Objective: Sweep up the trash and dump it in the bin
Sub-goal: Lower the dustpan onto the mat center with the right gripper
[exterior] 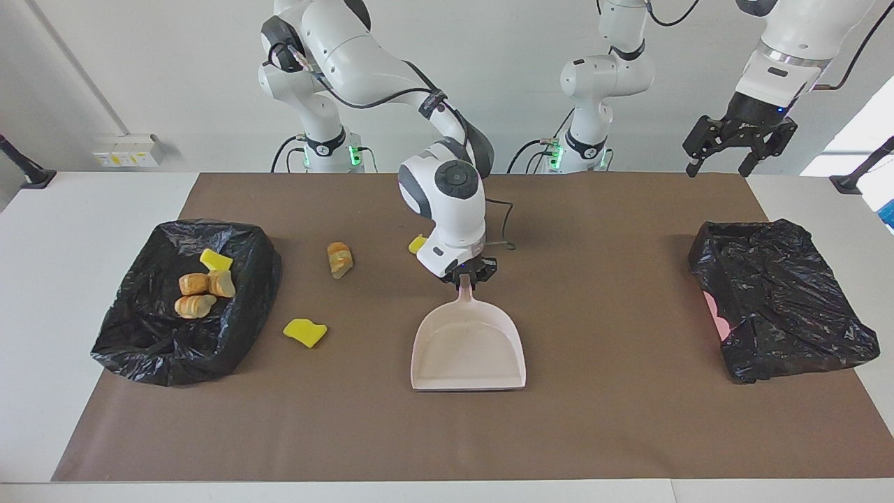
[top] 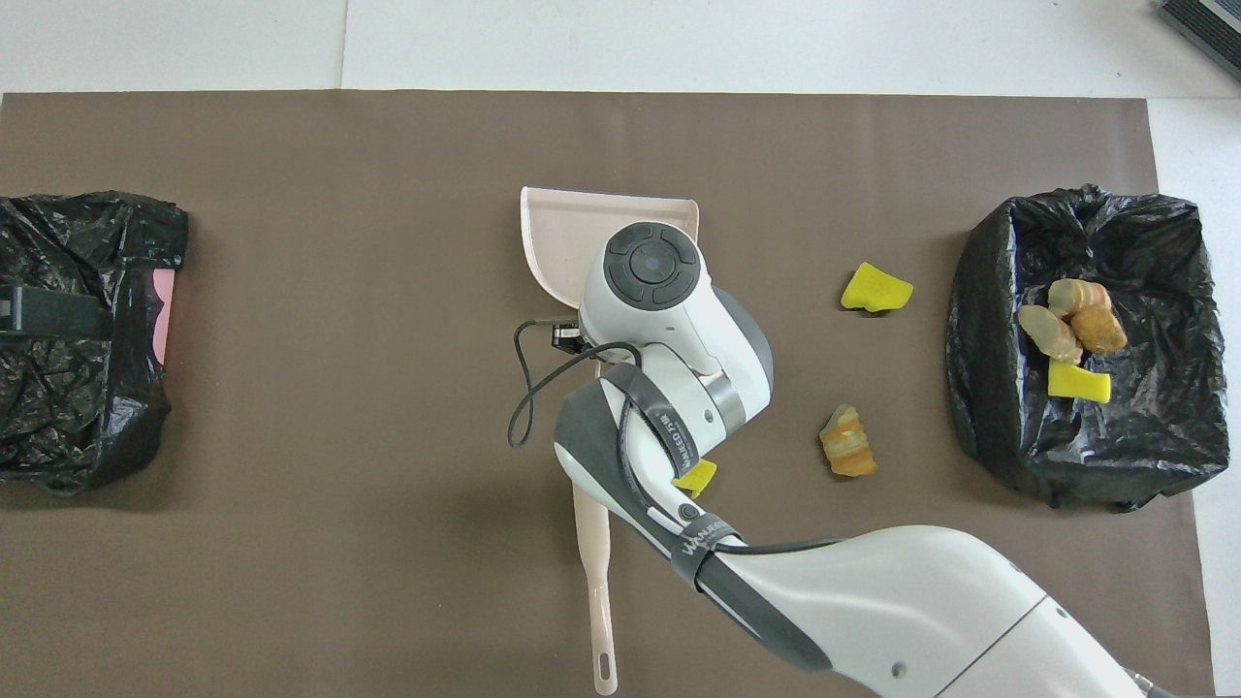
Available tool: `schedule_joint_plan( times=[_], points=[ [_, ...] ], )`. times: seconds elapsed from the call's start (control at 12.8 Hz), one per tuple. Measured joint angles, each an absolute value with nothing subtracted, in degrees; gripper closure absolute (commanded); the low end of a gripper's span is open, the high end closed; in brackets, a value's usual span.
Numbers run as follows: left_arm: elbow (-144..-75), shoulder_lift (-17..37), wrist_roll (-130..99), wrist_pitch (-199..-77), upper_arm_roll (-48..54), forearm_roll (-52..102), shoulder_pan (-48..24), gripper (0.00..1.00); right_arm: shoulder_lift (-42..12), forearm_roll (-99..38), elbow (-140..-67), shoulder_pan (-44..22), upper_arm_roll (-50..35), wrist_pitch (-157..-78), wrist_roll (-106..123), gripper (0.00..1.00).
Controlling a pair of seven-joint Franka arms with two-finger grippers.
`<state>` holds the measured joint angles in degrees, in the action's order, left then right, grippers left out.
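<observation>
My right gripper (exterior: 466, 279) is shut on the handle of the beige dustpan (exterior: 468, 349), which lies flat and empty on the brown mat; my wrist covers part of the pan in the overhead view (top: 562, 242). Three pieces of trash lie on the mat toward the right arm's end: a yellow scrap (exterior: 305, 332), a bread chunk (exterior: 339, 260), and a yellow scrap (exterior: 418, 244) close beside my right wrist. Several more pieces (exterior: 202, 286) lie in the black-bagged bin (exterior: 140, 328) at the right arm's end. My left gripper (exterior: 719, 168) waits raised and open.
The dustpan's beige handle points toward the robots. A second black-bagged bin (exterior: 782, 300) with something pink at its edge stands at the left arm's end. The brown mat (exterior: 628, 419) covers most of the white table.
</observation>
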<state>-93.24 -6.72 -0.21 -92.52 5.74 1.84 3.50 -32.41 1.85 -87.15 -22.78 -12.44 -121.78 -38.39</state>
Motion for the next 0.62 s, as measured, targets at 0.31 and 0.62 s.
schedule_joint_plan(
  times=[0.31,0.62],
  points=[
    [-93.33,-6.72,-0.21,-92.52,5.74,1.84,3.5,0.0,-32.81,1.74,-87.14,-22.68,-12.16,-122.92,-38.91,0.0],
    [-93.33,-6.72,-0.21,-92.52,5.7,1.84,3.5,0.0,-31.54,1.49,-87.03,-22.94,-12.45,-116.72,-38.91,0.0]
  ],
)
